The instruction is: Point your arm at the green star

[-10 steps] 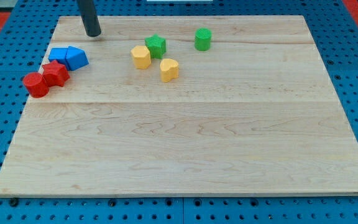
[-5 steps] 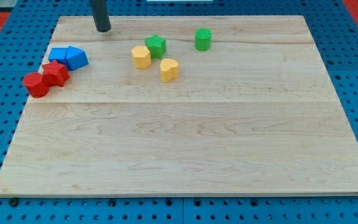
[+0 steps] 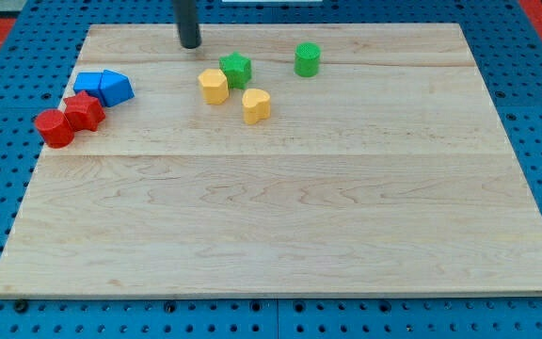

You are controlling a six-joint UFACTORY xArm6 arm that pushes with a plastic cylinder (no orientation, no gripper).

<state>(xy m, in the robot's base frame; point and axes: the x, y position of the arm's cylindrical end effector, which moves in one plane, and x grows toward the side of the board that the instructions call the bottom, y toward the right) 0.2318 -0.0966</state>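
Note:
The green star (image 3: 236,69) lies on the wooden board (image 3: 280,217) near the view's top, left of centre. A yellow hexagon-like block (image 3: 214,86) touches its lower left side. My tip (image 3: 190,44) stands on the board up and to the left of the green star, about a block's width of bare wood away from it. The dark rod rises out of the view's top.
A yellow heart-like block (image 3: 257,104) lies just below the star. A green cylinder (image 3: 308,58) stands to its right. At the view's left are two blue blocks (image 3: 103,87), a red star (image 3: 84,111) and a red cylinder (image 3: 55,128).
My tip has slid to the right along the board's top edge, from above the blue blocks toward the green star. No block has moved.

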